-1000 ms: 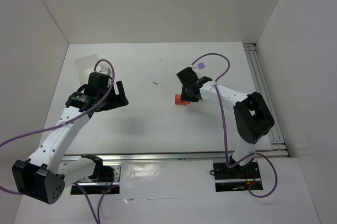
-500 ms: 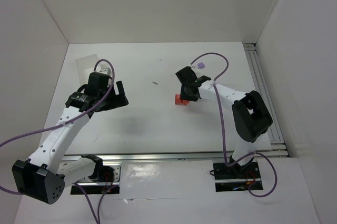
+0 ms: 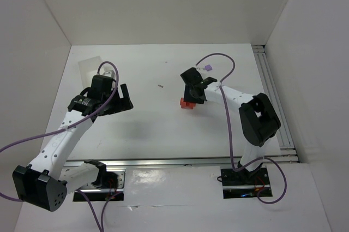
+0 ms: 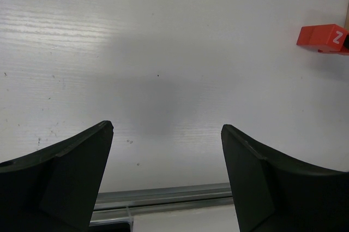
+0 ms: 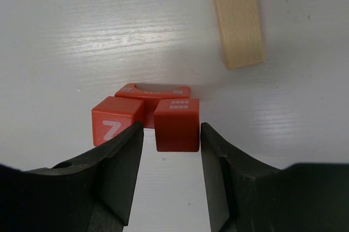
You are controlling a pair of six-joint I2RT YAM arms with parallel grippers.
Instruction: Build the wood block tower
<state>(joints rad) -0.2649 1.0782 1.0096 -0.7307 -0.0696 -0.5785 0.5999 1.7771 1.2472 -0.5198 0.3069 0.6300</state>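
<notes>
1. Your right gripper [image 5: 171,134] stands narrowly parted around the red cube [image 5: 175,117], gripping nothing (gap visible)
2. The tan block [image 5: 239,24] lies beyond it, long axis pointing away
3. Your left gripper [image 4: 166,134] gapes empty, well apart

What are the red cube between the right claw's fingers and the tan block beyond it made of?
Red cube: probably painted wood, given the opaque matte red coat, white printed marks on top and crisp edges. Tan block: looks like bare, unfinished wood, with fine grain lines running along its pale face.
</notes>
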